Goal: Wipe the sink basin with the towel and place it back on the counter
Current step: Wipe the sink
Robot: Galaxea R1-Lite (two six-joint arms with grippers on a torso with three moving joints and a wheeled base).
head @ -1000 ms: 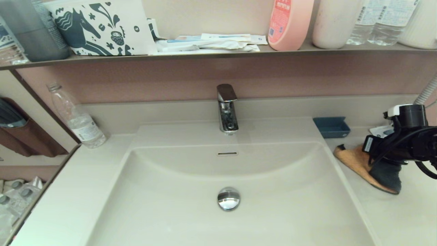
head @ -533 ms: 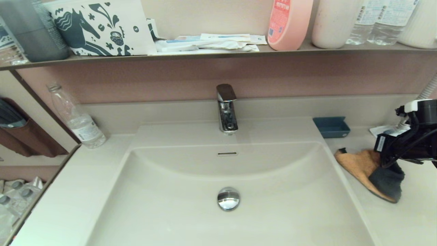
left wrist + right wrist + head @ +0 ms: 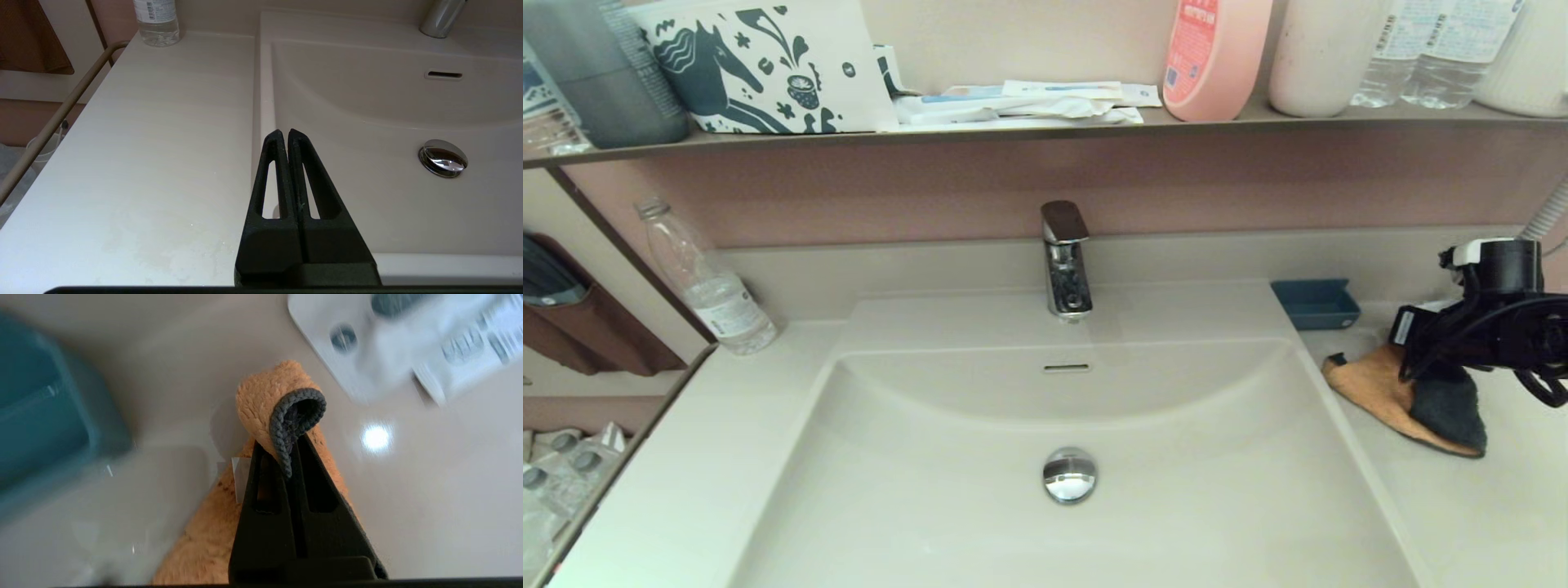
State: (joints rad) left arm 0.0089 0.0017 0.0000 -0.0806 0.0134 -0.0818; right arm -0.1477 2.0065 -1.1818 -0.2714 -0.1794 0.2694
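The towel, orange-tan with a dark grey fold, lies on the counter just right of the sink basin. My right gripper is directly above it, shut on a rolled corner of the towel; the grey edge curls over the right gripper's tips. The basin holds a chrome drain plug, an overflow slot and a faucet. My left gripper is shut on nothing, parked over the basin's left rim and out of the head view.
A small blue tray and white packets sit behind the towel on the right counter. A clear plastic bottle stands at the back left. The brown shelf above carries bottles, a printed pouch and paper packets.
The right gripper swung out to the right and then came back left over the towel. The towel's grey fold shifted slightly with it. The left arm stayed still.
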